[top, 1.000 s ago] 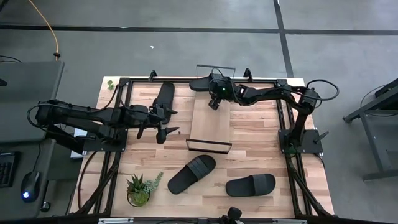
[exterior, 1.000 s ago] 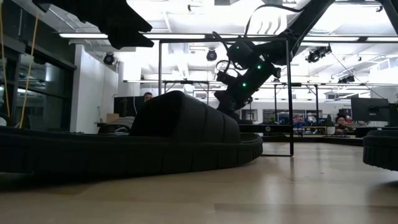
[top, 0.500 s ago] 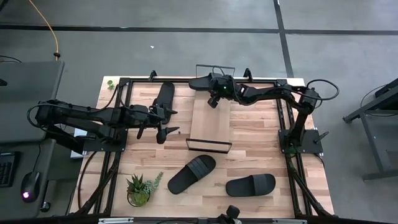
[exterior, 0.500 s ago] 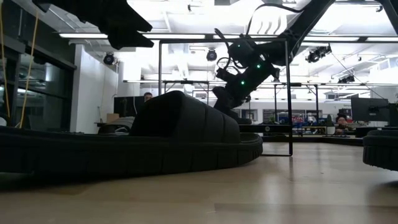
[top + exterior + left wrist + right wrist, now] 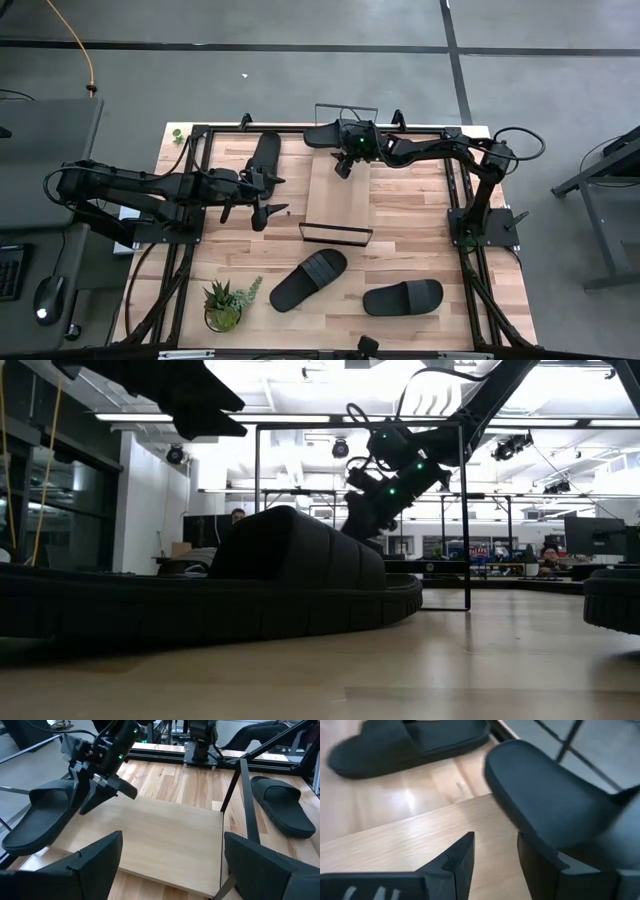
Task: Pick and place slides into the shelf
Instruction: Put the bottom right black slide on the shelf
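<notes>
Since a second ago the right hand (image 5: 344,148) has shifted slightly beside its slide (image 5: 322,134) at the shelf's far end; the left arm has not moved.

Nearest, at six o'clock, two slides lie flat on the surface (image 5: 420,225): one (image 5: 308,279) angled, another (image 5: 402,297) toward five o'clock, a small potted plant (image 5: 223,304) at seven. Mid-surface sits the shelf (image 5: 339,195), its light board bare but for a slide at its far end. At nine o'clock the left hand (image 5: 262,198) hovers with fingers spread wide, holding nothing, beside a fourth slide (image 5: 264,160). At twelve, the right hand's fingers are part open and empty beside its slide, which rests on the shelf's far end.
</notes>
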Controlling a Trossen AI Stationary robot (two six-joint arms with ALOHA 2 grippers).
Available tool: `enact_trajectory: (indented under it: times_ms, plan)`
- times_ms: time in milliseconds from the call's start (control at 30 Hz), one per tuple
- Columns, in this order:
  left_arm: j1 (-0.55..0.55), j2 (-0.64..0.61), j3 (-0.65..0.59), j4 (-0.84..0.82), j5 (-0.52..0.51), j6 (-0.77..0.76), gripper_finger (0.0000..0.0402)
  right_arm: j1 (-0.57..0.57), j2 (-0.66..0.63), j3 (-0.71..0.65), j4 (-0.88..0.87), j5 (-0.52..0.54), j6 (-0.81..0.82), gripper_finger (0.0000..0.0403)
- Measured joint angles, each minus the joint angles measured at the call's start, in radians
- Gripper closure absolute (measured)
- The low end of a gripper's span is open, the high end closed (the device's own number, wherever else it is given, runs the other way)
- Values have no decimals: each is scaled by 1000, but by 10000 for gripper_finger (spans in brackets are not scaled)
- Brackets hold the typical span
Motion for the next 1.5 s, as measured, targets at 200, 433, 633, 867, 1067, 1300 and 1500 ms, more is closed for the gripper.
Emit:
enact_trajectory:
  times_ms: [200, 433, 633, 867, 1067, 1300, 1500]
  plan:
    - [0, 1, 1, -28, 0, -18, 73, 0, 0, 0, -2, -32, 1, 263]
    - [0, 4, 1, -72, 10, -60, 73, 1, -33, 0, -25, -50, 1, 263]
    - [0, 4, 1, -75, 10, -61, 73, 17, -110, 0, -110, -53, 1, 263]
    - [0, 4, 1, -76, 12, -59, 73, 53, -234, 0, -266, -50, 1, 263]
    - [0, 4, 1, -75, 12, -37, 73, 92, -356, 0, -456, -50, 1, 263]
    - [0, 3, 1, -75, 12, -34, 73, 148, -467, 0, -600, -51, 11, 263]
    - [0, 3, 1, -61, 52, -15, 73, 200, -487, 0, -609, -132, -7, 263]
